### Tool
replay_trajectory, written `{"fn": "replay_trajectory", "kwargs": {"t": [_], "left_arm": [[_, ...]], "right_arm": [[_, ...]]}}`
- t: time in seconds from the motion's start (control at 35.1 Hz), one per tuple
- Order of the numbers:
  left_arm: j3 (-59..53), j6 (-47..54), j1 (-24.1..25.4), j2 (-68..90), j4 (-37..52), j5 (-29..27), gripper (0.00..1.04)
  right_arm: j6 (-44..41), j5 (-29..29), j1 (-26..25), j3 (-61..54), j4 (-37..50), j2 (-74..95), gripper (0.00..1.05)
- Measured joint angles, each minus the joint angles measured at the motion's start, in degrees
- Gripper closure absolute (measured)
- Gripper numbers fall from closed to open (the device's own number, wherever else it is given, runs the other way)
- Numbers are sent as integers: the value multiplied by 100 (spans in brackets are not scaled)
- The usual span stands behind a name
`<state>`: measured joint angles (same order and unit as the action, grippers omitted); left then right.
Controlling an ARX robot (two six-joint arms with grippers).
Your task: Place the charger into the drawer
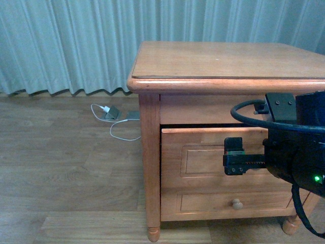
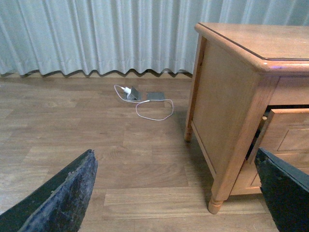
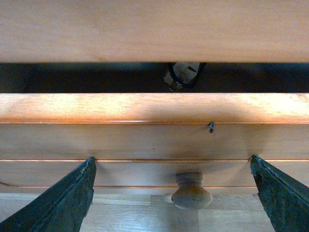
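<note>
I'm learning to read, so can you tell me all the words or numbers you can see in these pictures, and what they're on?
There are none to read. The nightstand, the drawer and its knob carry no words or numbers. The charger inside the drawer shows no readable marking; it is mostly hidden. The right hand has only a green light behind it, no text. The white-cabled plug on the floor is too small to tell.

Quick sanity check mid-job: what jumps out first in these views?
The drawer of the wooden nightstand stands slightly open, with the right gripper open right in front of its knob. Through the gap, the charger with its black cable shows inside. On the floor by the curtain lies a white-cabled plug.
</note>
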<state>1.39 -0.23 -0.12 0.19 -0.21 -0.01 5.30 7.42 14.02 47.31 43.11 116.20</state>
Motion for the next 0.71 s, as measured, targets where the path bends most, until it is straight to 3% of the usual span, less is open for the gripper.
{"fn": "replay_trajectory", "kwargs": {"t": [0.71], "left_arm": [[0, 0, 0, 0, 0, 0, 6]], "right_arm": [[551, -149, -74, 350, 568, 546, 9]]}}
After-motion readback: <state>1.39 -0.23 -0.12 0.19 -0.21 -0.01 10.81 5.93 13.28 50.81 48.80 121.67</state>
